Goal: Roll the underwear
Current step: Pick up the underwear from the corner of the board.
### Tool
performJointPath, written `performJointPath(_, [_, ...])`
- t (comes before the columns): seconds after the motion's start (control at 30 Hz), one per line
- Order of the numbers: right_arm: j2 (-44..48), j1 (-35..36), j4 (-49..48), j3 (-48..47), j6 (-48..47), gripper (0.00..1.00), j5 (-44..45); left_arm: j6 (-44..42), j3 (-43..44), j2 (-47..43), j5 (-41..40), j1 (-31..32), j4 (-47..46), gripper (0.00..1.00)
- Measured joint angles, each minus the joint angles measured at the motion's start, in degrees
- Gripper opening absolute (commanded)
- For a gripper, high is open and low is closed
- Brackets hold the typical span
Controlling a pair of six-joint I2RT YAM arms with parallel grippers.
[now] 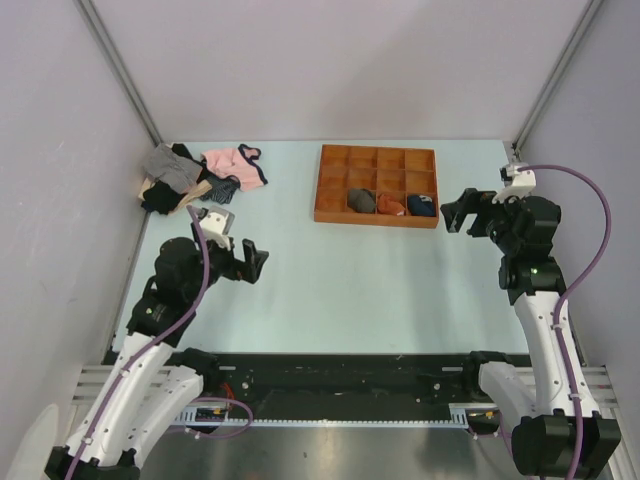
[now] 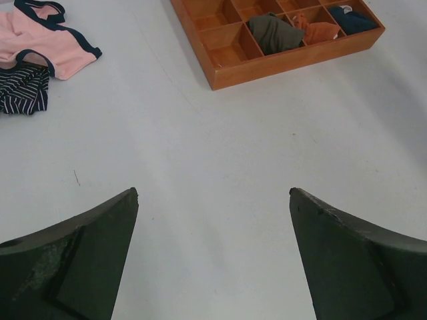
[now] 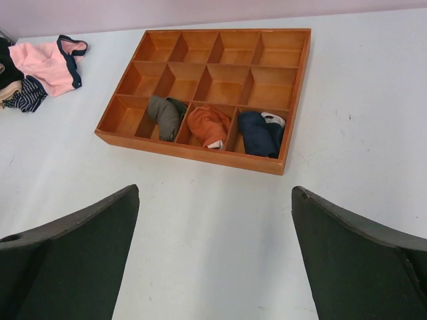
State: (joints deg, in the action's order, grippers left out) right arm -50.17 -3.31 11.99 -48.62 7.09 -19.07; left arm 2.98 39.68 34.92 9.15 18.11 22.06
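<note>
Left gripper (image 2: 213,193) and right gripper (image 3: 215,190) spread wide, empty. Underwear (image 2: 50,43): soft, light, limp, likely to bunch. Best pinched at the navy waistband, both corners.

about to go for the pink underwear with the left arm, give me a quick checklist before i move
1. The left gripper is open with nothing in it: ok.
2. The right gripper is open with nothing in it: ok.
3. The underwear is in view, at the far left: ok.
4. The underwear lies apart from the garment pile: not ok, its edge touches the pile.
5. The tray has a free compartment: ok, only three in the near row hold bundles.
</note>
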Motion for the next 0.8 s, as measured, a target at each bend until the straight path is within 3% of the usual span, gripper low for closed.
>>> performJointPath(0.27, [-0.5, -0.1, -0.1, 0.2, -1.8, 1.0, -1.5, 0.7, -0.6, 0.1, -0.6, -0.1, -0.2, 1.0])
performJointPath(0.4, [-0.9, 0.7, 0.2, 1.4, -8.3, 1.0, -3.6, 1.5, -0.6, 1.4, 0.6, -2.1, -0.8, 1.0])
performJointPath(0.6, [-1.0, 2.4, 2.6, 2.6, -19.5, 1.0, -7.9, 5.1, -1.3, 6.0, 10.2, -14.4, -5.2, 1.0])
performJointPath(0.8, [-2.5, 8.9, 3.9, 2.6, -25.7, 1.0, -7.3, 13.0, 0.4, 21.7, 17.9, -25.0, -11.5, 1.0])
